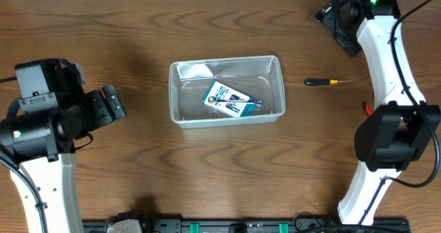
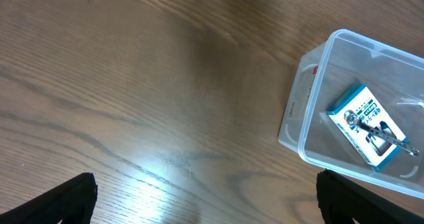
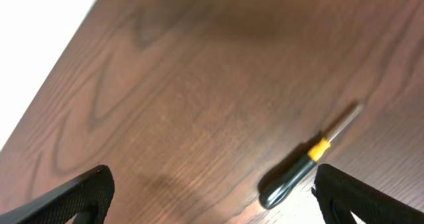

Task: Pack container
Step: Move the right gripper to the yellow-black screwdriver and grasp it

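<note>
The clear plastic container sits at the table's middle and holds a blue-and-white packaged tool. In the left wrist view the container is at the right with the package inside. A small screwdriver with a black handle and yellow collar lies on the table right of the container; it also shows in the right wrist view. My left gripper is open and empty, well left of the container. My right gripper is open and empty at the far right, above and apart from the screwdriver.
The wooden table has its far edge against a white wall, seen at the upper left of the right wrist view. A small orange-red object peeks out beside the right arm. A black rail runs along the front edge.
</note>
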